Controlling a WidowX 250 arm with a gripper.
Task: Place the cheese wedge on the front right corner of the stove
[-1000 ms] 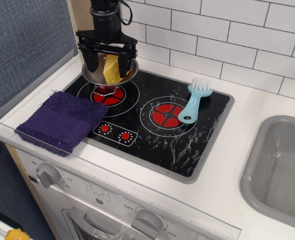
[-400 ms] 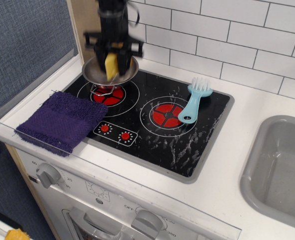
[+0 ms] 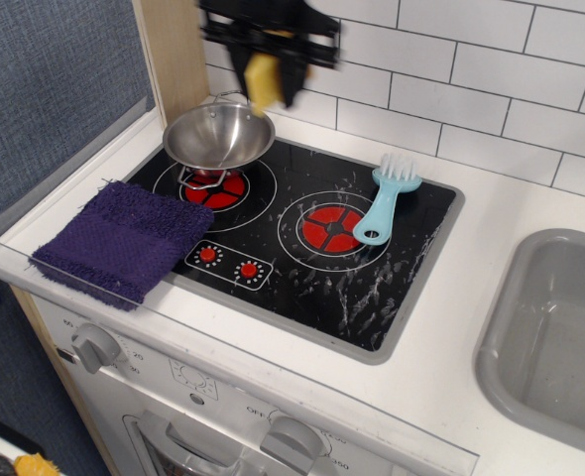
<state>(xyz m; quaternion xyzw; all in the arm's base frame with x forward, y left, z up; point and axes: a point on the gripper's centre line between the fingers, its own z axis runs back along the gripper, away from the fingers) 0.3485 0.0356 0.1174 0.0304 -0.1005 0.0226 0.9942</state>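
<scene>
Carrying the small yellow smooth-faced plastic cheese wedge [image 3: 262, 81] clamped in the black gripper [image 3: 266, 74], blurred w/ motion, up in the air above the back-left of the flat glossy black stove [image 3: 372, 288] w/ grey rim, just over the rim of the shiny steel bowl [image 3: 216, 134]. To do this step well: swing right and toward the front, stay high enough to clear the light-blue plastic brush [image 3: 384, 203] lying by the right red ringed burner [image 3: 332, 228], then lower flat onto the scratched front-right corner, inside the rim, before letting go. Wedge is hard and slick, so set a broad face down; it could tip or slide on the gloss. Fuzzy purple cloth [image 3: 119, 238] at left is out of the way.
</scene>
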